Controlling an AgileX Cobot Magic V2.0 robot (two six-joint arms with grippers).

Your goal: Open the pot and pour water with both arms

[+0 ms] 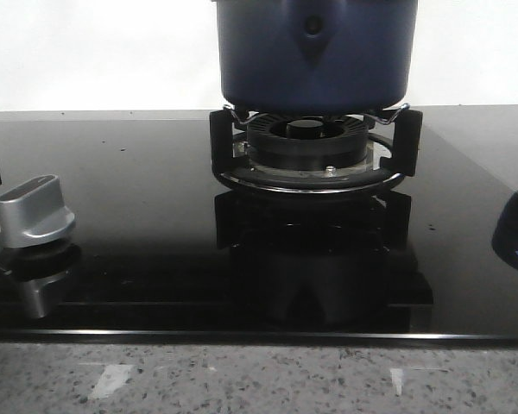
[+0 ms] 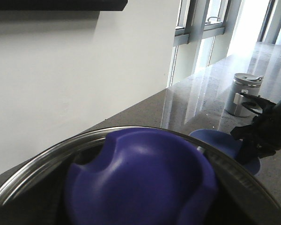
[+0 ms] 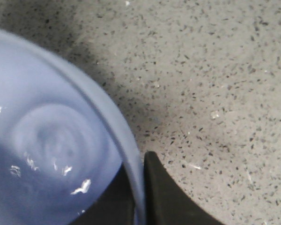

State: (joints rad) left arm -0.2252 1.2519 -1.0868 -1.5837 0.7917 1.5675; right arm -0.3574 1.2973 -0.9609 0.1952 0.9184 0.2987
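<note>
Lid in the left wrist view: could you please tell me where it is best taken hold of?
Grip the blue knob at the centre of the lid, coming down from above. It stands raised off the glass, with a scooped recess in its side for a finger; the metal rim looks too wide and thin.

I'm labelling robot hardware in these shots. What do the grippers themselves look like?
Little shows. The right gripper appears as matte black fingers, one tapering to a point. From the left wrist view it is a black, angular jointed assembly. The left gripper isn't visible. No cables or markings can be made out.
</note>
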